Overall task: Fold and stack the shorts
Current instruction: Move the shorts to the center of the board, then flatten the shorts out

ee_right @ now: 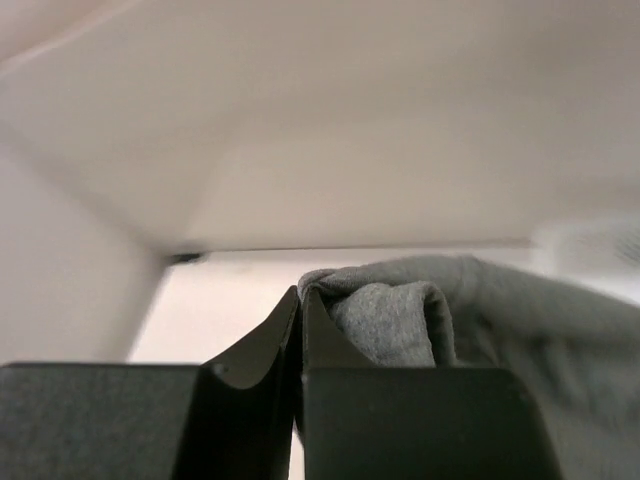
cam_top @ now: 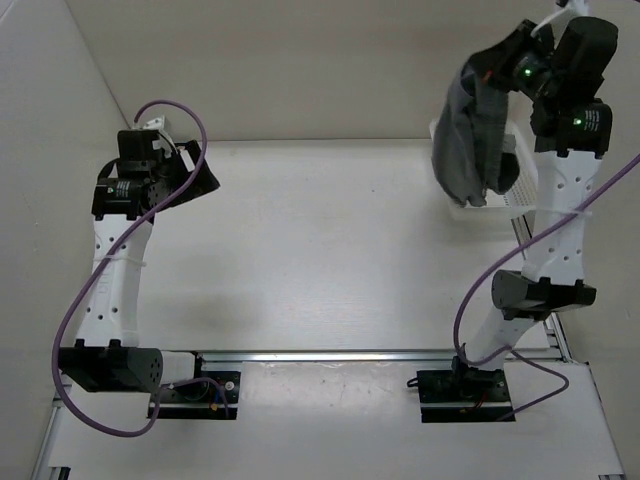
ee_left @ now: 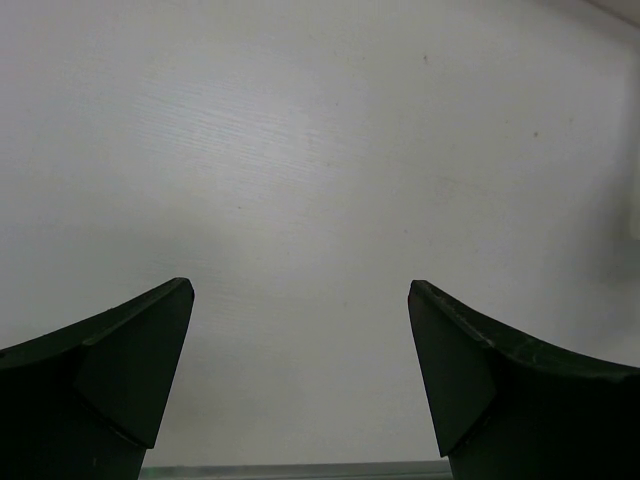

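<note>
A pale, white-walled enclosure with a white table (cam_top: 320, 260) is seen from above. At about 2 o'clock in that view, the grey shorts (cam_top: 468, 130) are held up in the air, hanging bunched and limp. Their lower end is seen over a white basket (cam_top: 520, 200) at the table's far right corner; whether they touch cannot be told. The fabric is pinched between the clenched fingers of the right gripper (ee_right: 301, 300), whose arm is raised high. At 10 o'clock, the left gripper (ee_left: 300, 290) is held over bare table on a folded arm, its jaws spread wide with nothing between them.
</note>
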`<state>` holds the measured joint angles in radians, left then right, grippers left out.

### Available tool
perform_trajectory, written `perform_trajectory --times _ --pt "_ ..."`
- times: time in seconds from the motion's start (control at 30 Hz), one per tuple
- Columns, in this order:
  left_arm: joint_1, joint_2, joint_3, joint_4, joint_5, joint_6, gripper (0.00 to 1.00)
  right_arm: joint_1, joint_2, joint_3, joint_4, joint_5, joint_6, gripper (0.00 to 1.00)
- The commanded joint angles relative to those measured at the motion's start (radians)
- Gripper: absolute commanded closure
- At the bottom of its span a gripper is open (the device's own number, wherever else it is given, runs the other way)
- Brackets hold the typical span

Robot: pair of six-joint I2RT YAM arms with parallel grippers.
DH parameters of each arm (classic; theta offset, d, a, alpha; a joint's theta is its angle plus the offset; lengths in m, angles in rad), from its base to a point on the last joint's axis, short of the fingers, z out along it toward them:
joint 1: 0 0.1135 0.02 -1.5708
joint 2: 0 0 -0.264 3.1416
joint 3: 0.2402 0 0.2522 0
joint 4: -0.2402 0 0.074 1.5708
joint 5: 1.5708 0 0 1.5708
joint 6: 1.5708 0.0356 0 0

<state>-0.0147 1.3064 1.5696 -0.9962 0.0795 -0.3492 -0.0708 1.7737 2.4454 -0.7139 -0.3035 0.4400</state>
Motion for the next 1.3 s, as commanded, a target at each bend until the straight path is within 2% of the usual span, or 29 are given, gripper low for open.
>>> perform_trajectory --times 0.0,0.13,0.23,0.33,0.37,0.47,0.5,0.53,0.6,0.7,0.77,0.8,0.83,0.87,0.9,0.97,1.0,1.03,1.07,1.1,1.17,1.23,1.27 --pt "0.036 -0.032 0.133 -0.050 -0.034 -0.037 0.00 0.170 -0.086 0.084 0.111 -0.161 -0.034 1.00" --pt "0.087 0.010 0.246 -0.094 0.022 -0.059 0.00 0.337 -0.099 0.113 0.123 -0.183 -0.070 1.00" --pt "0.096 0.010 0.329 -0.131 0.022 -0.059 0.00 0.431 -0.160 -0.034 0.123 -0.146 -0.115 1.00" --pt "0.096 -0.016 0.319 -0.140 0.066 -0.028 0.00 0.488 -0.239 -0.314 0.123 -0.051 -0.182 1.00" --pt "0.096 -0.028 0.291 -0.128 0.106 -0.014 0.00 0.497 -0.279 -0.474 0.123 -0.017 -0.198 1.00" --pt "0.064 -0.081 0.146 -0.099 0.156 -0.002 0.00 0.494 -0.307 -0.735 0.107 0.154 -0.208 1.00" --pt "0.055 -0.091 0.106 -0.088 0.169 -0.002 0.00 0.485 -0.280 -0.749 0.065 0.203 -0.189 0.73" --pt "0.045 -0.091 0.068 -0.088 0.180 -0.002 0.00 0.474 -0.210 -0.749 -0.059 0.240 -0.188 0.47" --pt "0.018 -0.091 -0.057 -0.088 0.207 -0.014 0.00 0.451 -0.166 -0.753 -0.137 0.265 -0.176 0.19" --pt "-0.034 -0.114 -0.219 -0.088 0.151 -0.074 0.00 0.439 -0.242 -0.892 -0.095 0.325 -0.117 0.19" --pt "-0.057 -0.157 -0.299 -0.079 0.126 -0.117 0.00 0.416 -0.310 -0.951 -0.065 0.325 -0.063 0.28" --pt "-0.057 -0.174 -0.381 -0.065 0.126 -0.163 0.03 0.407 -0.324 -1.001 -0.053 0.314 -0.046 0.37" --pt "-0.067 -0.191 -0.425 -0.065 0.126 -0.187 0.06 0.407 -0.335 -1.026 -0.053 0.293 -0.031 0.63" --pt "-0.077 -0.226 -0.510 -0.038 0.126 -0.233 0.10 0.392 -0.347 -1.052 -0.027 0.258 -0.005 0.75" --pt "-0.077 -0.240 -0.554 -0.027 0.137 -0.259 0.15 0.382 -0.347 -1.081 -0.010 0.212 0.006 0.85" --pt "-0.103 -0.274 -0.632 -0.006 0.147 -0.316 0.25 0.382 -0.338 -1.170 0.051 0.062 0.052 0.92" --pt "-0.123 -0.283 -0.699 0.005 0.147 -0.368 0.25 0.391 -0.338 -1.200 0.076 0.023 0.071 0.89" --pt "-0.132 -0.292 -0.726 0.005 0.135 -0.399 0.24 0.391 -0.311 -1.244 0.100 -0.012 0.084 0.82" --pt "-0.142 -0.302 -0.750 0.005 0.123 -0.433 0.19 0.420 -0.294 -1.253 0.122 -0.040 0.095 0.62" --pt "-0.151 -0.330 -0.775 0.005 0.123 -0.468 0.08 0.437 -0.277 -1.254 0.132 -0.052 0.106 0.55" --pt "-0.163 -0.361 -0.845 0.005 0.114 -0.559 0.00 0.488 -0.214 -1.228 0.142 -0.052 0.106 0.39" --pt "-0.172 -0.384 -0.905 0.018 0.114 -0.589 0.00 0.512 -0.152 -1.205 0.142 -0.052 0.097 0.30" --pt "-0.172 -0.384 -0.921 0.027 0.114 -0.603 0.00 0.525 -0.131 -1.183 0.142 -0.052 0.097 0.28"
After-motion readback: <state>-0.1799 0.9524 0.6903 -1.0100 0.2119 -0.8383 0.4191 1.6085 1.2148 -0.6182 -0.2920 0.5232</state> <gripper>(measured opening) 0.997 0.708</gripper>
